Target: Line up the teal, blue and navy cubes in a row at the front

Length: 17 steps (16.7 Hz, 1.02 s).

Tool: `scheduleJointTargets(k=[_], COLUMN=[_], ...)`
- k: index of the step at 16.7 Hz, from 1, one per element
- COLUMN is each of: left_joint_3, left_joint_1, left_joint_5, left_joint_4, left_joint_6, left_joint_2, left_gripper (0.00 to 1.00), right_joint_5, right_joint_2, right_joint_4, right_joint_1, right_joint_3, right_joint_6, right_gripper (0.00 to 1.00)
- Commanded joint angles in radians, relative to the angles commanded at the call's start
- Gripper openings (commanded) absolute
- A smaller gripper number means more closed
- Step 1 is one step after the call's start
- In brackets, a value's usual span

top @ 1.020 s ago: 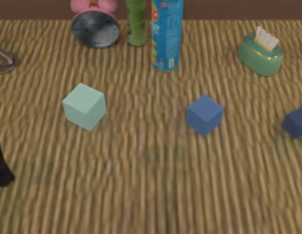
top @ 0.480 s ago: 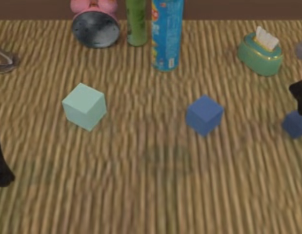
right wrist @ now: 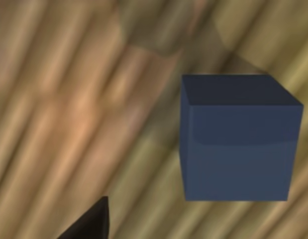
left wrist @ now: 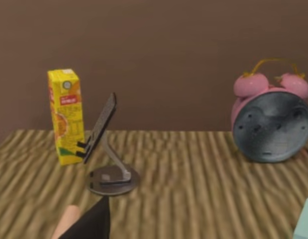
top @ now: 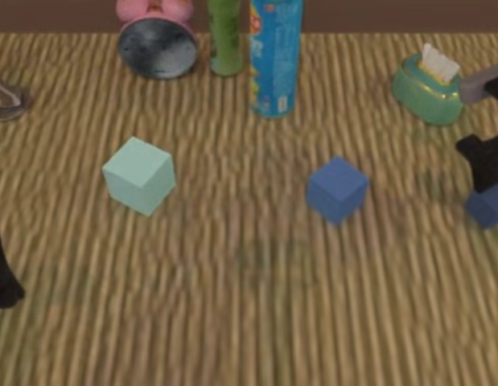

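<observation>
The pale teal cube (top: 138, 174) rests on the woven mat at the left. Right of the middle is the blue cube (top: 337, 189). The small navy cube (top: 490, 207) lies at the right edge. My right gripper (top: 483, 165) hangs over the navy cube's far side and hides part of it. In the right wrist view the navy cube (right wrist: 238, 144) fills the frame close by. Only one dark fingertip (right wrist: 91, 224) shows there, off to the side and clear of the cube, with nothing held. My left gripper (top: 1, 281) is parked at the left edge.
Along the back stand a pink alarm clock (top: 158, 40), a green bottle (top: 226, 36), a tall blue can (top: 275, 56) and a green tissue holder (top: 430, 88). The left wrist view shows a yellow juice carton (left wrist: 66, 117) and a phone stand (left wrist: 106, 164).
My right arm has come in from the right edge and now hangs over the navy cube. The cubes and the left arm have not moved.
</observation>
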Motion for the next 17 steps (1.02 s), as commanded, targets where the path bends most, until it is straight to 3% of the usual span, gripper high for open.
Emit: scheduleJointTargets(k=[6, 13, 17], left_joint_3=[0.000, 0.000, 0.000], left_joint_1=[0.000, 0.000, 0.000], left_joint_5=[0.000, 0.000, 0.000], left_joint_4=[0.000, 0.000, 0.000], left_joint_6=[0.000, 0.000, 0.000], left_joint_2=[0.000, 0.000, 0.000], left_gripper=[1.00, 1.00, 1.00], right_joint_5=[0.000, 0.001, 0.001], right_joint_2=[0.004, 0.106, 0.121], right_joint_4=[0.019, 0.281, 0.309], right_joint_1=[-0.003, 0.001, 0.002], right_joint_3=[-0.016, -0.169, -0.188], right_joint_6=[0.000, 0.003, 0.003], right_gripper=[1.00, 1.00, 1.00])
